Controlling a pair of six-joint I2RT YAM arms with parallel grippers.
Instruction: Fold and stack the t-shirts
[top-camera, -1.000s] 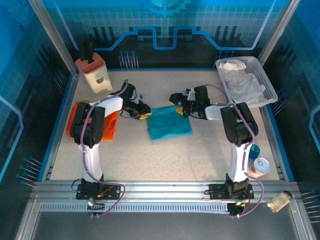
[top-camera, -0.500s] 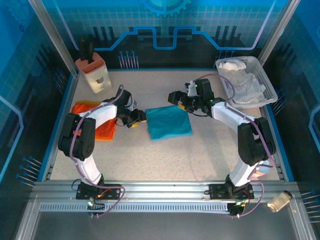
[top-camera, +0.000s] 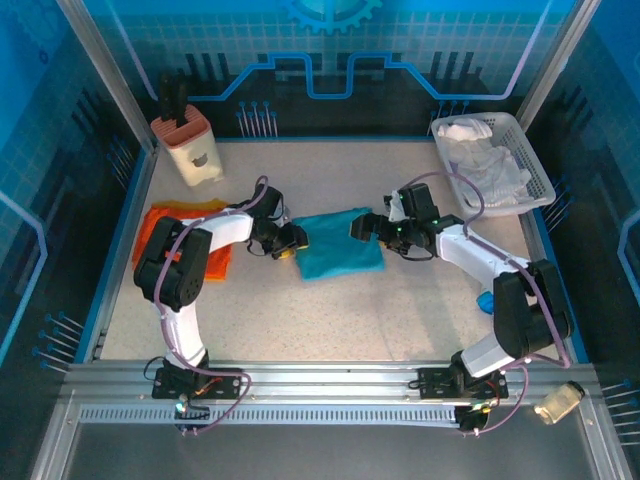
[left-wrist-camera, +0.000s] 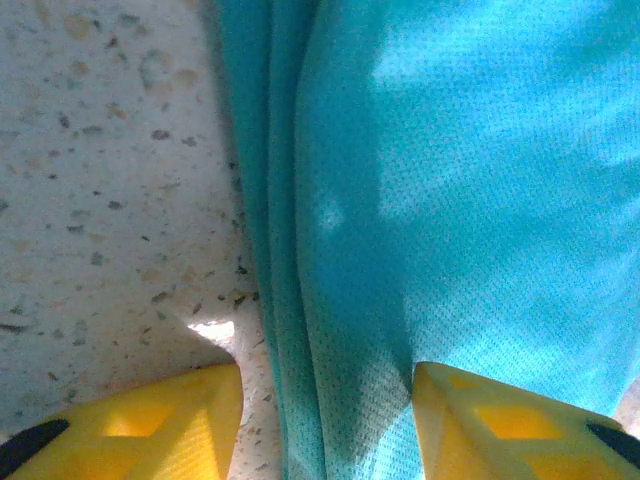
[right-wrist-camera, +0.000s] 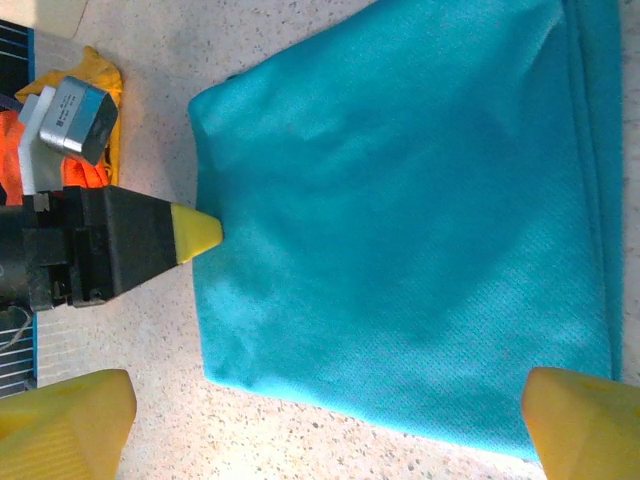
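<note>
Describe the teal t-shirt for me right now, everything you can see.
The teal t-shirt lies on the table, folded into a flat, roughly rectangular pad of fine mesh-like knit, with layered fold edges showing along one side. The left gripper straddles that edge, jaws apart; the right gripper hangs open above the opposite side.

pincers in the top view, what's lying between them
The folded teal shirt fills the stretch from the left pincer to the right pincer, as the top view shows.
</note>
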